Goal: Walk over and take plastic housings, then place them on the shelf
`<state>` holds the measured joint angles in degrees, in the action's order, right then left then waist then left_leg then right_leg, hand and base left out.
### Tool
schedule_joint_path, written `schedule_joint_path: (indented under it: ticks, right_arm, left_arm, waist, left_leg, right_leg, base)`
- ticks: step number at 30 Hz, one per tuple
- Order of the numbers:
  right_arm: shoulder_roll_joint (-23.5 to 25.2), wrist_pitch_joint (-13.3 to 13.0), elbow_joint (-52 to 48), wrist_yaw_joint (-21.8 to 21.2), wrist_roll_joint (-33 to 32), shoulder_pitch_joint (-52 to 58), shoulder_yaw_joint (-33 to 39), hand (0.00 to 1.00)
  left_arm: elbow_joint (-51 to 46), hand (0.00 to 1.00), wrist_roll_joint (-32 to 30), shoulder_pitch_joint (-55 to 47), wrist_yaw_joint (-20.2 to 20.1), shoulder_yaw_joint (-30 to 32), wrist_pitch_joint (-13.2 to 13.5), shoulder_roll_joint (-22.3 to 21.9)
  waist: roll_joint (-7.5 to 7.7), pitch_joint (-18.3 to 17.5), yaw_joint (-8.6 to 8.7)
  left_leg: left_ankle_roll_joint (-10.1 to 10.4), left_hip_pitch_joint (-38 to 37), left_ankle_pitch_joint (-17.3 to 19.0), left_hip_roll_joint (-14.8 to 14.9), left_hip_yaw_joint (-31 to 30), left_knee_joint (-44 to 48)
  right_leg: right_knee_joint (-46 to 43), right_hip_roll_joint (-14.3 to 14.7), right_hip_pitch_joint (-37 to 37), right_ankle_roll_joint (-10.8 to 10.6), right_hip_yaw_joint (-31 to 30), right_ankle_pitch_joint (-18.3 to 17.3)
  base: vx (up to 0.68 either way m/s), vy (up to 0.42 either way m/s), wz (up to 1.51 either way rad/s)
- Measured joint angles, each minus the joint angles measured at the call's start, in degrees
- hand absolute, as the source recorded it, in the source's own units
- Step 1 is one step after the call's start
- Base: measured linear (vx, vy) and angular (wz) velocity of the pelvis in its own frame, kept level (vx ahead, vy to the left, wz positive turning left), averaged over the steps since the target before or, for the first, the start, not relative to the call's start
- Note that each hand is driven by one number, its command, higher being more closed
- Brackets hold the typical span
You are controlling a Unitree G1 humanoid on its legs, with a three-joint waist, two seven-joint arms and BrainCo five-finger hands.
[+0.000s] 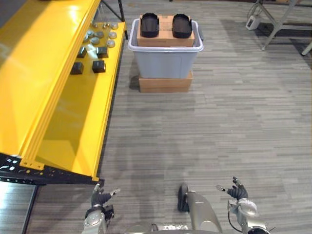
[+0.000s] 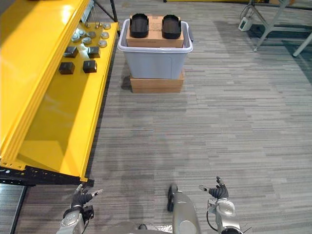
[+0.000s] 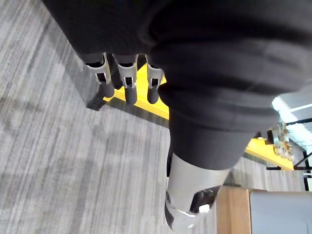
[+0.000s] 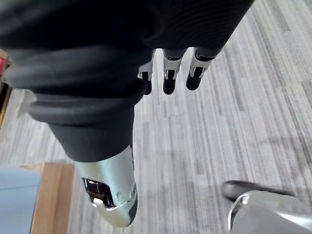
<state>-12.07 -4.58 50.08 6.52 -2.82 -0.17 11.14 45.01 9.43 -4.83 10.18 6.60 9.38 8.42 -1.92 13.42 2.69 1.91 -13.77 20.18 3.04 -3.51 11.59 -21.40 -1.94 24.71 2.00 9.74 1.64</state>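
Observation:
Two black plastic housings (image 1: 149, 24) (image 1: 182, 25) lie side by side on a cardboard box inside a grey bin (image 1: 165, 59), far ahead of me across the floor. To the left runs the yellow shelf (image 1: 73, 126). My left hand (image 1: 99, 197) hangs low by the shelf's near corner, fingers relaxed and holding nothing. Low on the right, my right hand (image 1: 237, 190) is also open and holds nothing. Both hands are far from the bin. The left fingers (image 3: 127, 80) and the right fingers (image 4: 168, 73) hang straight over the carpet.
The bin rests on a flat cardboard box (image 1: 165, 83). Small dark blocks (image 1: 99, 66) and round metal parts (image 1: 100, 35) lie at the shelf's far end. Grey metal frame legs (image 1: 275, 24) stand at the back right. Grey carpet lies between me and the bin.

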Motion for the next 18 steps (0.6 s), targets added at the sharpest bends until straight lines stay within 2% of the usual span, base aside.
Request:
schedule_joint_path:
  ticks: [1, 2, 3, 4, 5, 6, 7, 8, 9, 11, 12, 13, 14, 15, 16, 17, 18]
  right_arm:
    - [0.17, 0.0, -0.16, -0.02, 0.0, -0.41, 0.08, 0.0]
    - [0.28, 0.0, -0.17, -0.06, 0.0, -0.54, 0.06, 0.0]
    - [0.42, 0.02, -0.15, -0.22, -0.05, -0.53, -0.19, 0.0]
    - [0.39, 0.03, -0.13, -0.23, -0.13, -0.08, -0.99, 0.0]
    - [0.44, 0.0, -0.13, -0.18, -0.14, 0.14, -1.69, 0.0]
    - [0.74, -0.1, -0.17, -0.14, -0.79, 0.22, -3.1, 0.0]
    - [1.44, -0.27, -0.18, -0.09, -1.2, -0.01, -3.22, 0.0]
    - [2.23, -0.47, -0.64, 0.06, -1.24, -0.02, -3.18, 0.0]
    - [2.56, -0.56, -1.21, 0.06, -1.24, 0.15, -3.17, 0.0]
    - [2.69, -0.58, -1.43, 0.05, -1.25, -0.22, -2.79, 0.0]
    - [2.68, -0.56, -1.4, 0.07, -1.27, -0.24, -2.43, 0.0]
    - [2.69, -0.57, -1.4, 0.11, -1.42, -0.45, -1.78, 0.0]
    - [2.46, -0.6, -1.41, 0.52, -1.76, -0.51, -1.03, 0.0]
    - [2.31, -0.59, -1.36, 0.92, -1.86, -0.55, -0.55, 0.0]
    - [2.03, -0.58, -1.26, 1.11, -1.99, -0.51, -0.24, 0.0]
    - [2.27, -0.47, -0.91, 1.05, -2.31, -0.05, -0.36, 0.0]
    - [2.46, -0.47, -0.92, 1.06, -2.31, 0.23, -0.34, 0.0]
  left_arm:
    - [0.21, 0.0, 0.0, 0.88, 0.01, -0.03, 0.03, -0.6]
    - [0.3, 0.0, -0.01, 1.24, -0.01, 0.0, 0.03, -0.9]
    - [0.58, 0.0, 0.0, 1.42, -0.08, 0.06, 0.03, -1.6]
    - [1.08, 0.0, 0.01, 1.03, -0.1, 0.18, 0.02, -2.38]
    - [1.13, 0.0, 0.02, 0.59, -0.12, 0.26, 0.02, -2.71]
    - [1.09, 0.0, 0.02, -0.09, -0.19, 0.27, 0.02, -2.85]
    - [1.1, 0.0, 0.05, -0.43, -0.18, 0.29, -0.02, -2.74]
    - [1.01, 0.0, 0.1, -0.66, -0.19, 0.27, -0.03, -2.78]
    - [0.85, 0.0, 0.11, -0.74, -0.18, 0.27, -0.04, -2.87]
    - [0.34, 0.0, 0.15, -0.66, -0.16, 0.28, -0.06, -3.01]
    - [0.07, 0.0, 0.16, -0.75, -0.13, 0.28, -0.06, -3.16]
    - [-0.17, 0.0, 0.15, -0.71, -0.13, 0.23, -0.07, -3.35]
    - [-0.72, 0.0, 0.15, -0.67, -0.12, 0.19, -0.07, -3.77]
    - [-1.13, 0.0, 0.15, -0.67, -0.1, 0.12, -0.06, -3.94]
    - [-1.35, 0.0, 0.15, -0.6, -0.07, 0.03, -0.05, -3.95]
    - [-1.69, 0.0, 0.16, -0.75, -0.02, 0.4, -0.06, -3.45]
    - [-2.12, 0.0, 0.16, -0.86, -0.01, 0.51, -0.05, -3.36]
  waist:
    - [-0.15, -0.1, 0.33]
    - [-0.17, -0.11, 0.29]
    - [-0.6, 0.16, 0.3]
    - [-1.45, 0.64, 0.38]
    - [-1.53, 0.79, -0.06]
    - [-1.75, 1.07, -0.52]
    - [-1.12, 1.46, -0.86]
    - [-0.09, 1.75, -2.12]
    - [0.45, 1.8, -2.49]
    - [0.96, 2.22, -3.61]
    - [1.13, 2.36, -3.81]
    - [1.34, 2.54, -3.9]
    - [1.27, 2.52, -3.85]
    - [0.91, 2.38, -4.05]
    - [-0.18, 1.98, -4.4]
    - [0.71, 1.42, -5.33]
    - [1.42, 0.88, -5.35]
  left_leg:
    - [2.21, 1.68, -1.31, 0.56, -1.17, 3.33]
    - [3.59, 2.98, -2.17, 0.76, -1.3, 6.25]
    - [5.05, 6.13, -4.93, 1.02, -1.6, 15.39]
    - [5.35, 10.69, -12.3, 2.05, -1.67, 29.08]
    - [6.17, 12.97, -14.38, 3.11, -1.5, 35.83]
    - [3.84, 18.22, -12.87, 5.89, 1.03, 48.04]
    - [2.0, 21.89, -11.68, 7.19, 2.98, 53.66]
    - [0.57, 26.51, -10.52, 7.35, 5.02, 55.39]
    - [0.15, 29.58, -9.55, 6.68, 6.14, 53.49]
    - [0.17, 34.19, -7.41, 4.4, 6.83, 42.88]
    - [0.36, 35.08, -7.31, 2.6, 6.88, 34.63]
    - [1.13, 35.39, -8.27, 0.17, 6.43, 21.83]
    - [2.17, 35.03, -10.98, -1.47, 5.96, 9.99]
    - [2.13, 34.92, -12.53, -1.9, 5.64, 4.77]
    - [1.33, 34.86, -14.83, -2.04, 5.19, 0.16]
    - [-0.8, 34.78, -20.79, -2.96, 5.83, 2.27]
    - [-1.73, 35.33, -21.47, -3.8, 6.1, 3.77]
  right_leg:
    - [-3.06, -0.08, 0.55, 1.08, 1.02, -3.22]
    - [-3.88, 0.01, 0.32, 1.59, 1.32, -4.69]
    - [-3.88, 0.6, -2.31, 1.95, 2.16, -7.1]
    - [-1.42, 2.13, -7.6, 2.5, 2.98, -8.66]
    - [0.19, 2.83, -10.39, 2.97, 2.9, -9.23]
    - [3.37, 4.57, -15.81, 3.88, 2.85, -9.93]
    - [5.52, 5.26, -19.48, 4.35, 2.42, -10.28]
    - [8.44, 5.36, -23.2, 4.56, 1.36, -10.6]
    - [10.77, 5.29, -25.68, 4.63, 0.7, -10.71]
    - [14.36, 4.85, -30.06, 4.12, -0.12, -10.63]
    - [15.78, 4.44, -31.88, 3.74, -0.49, -10.86]
    - [17.68, 3.76, -34.47, 2.83, -0.63, -11.58]
    - [19.47, 3.57, -36.51, 2.02, -1.0, -12.31]
    - [20.21, 3.71, -37.41, 1.59, -1.43, -12.9]
    - [20.72, 3.95, -38.44, 0.82, -2.12, -14.17]
    - [19.81, 2.62, -39.88, -0.37, -3.66, -16.87]
    - [18.63, 1.62, -39.88, -0.92, -3.85, -18.27]
  base:
    - [0.52, -0.236, 0.31]
    - [0.53, -0.265, 0.32]
    - [0.53, -0.264, 0.31]
    - [0.64, -0.305, 0.26]
    - [0.51, -0.217, 0.09]
    - [0.4, -0.151, -0.11]
    - [0.54, -0.202, -0.2]
    - [0.42, -0.154, -0.25]
    - [0.58, -0.163, -0.23]
    - [0.38, -0.058, -0.18]
    - [0.37, 0.019, -0.15]
    - [0.56, 0.053, -0.15]
    - [0.5, 0.088, -0.14]
    - [0.51, 0.142, -0.26]
    - [0.53, 0.182, -0.49]
    - [0.52, 0.184, -0.45]
    - [0.58, 0.171, -0.32]
